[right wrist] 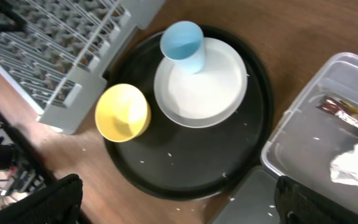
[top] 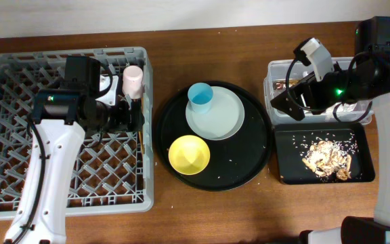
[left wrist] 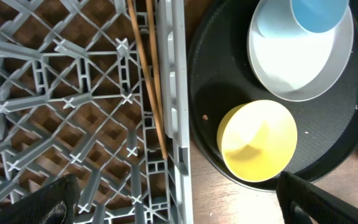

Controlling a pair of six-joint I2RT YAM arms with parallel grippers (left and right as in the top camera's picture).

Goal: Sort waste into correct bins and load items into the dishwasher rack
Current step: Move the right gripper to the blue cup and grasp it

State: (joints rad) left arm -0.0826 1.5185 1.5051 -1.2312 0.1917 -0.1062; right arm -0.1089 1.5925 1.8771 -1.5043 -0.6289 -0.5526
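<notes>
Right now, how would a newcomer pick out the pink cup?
Start at the large grey dishwasher rack on the left. In its far corner, nearest the round black tray, sits the pink cup. It is the only pale pink item; the blue cup stands on the plate instead.

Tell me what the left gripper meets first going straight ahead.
Probably the rack's side wall, beside the chopsticks; the open left gripper straddles it, though depth is unclear.
</notes>
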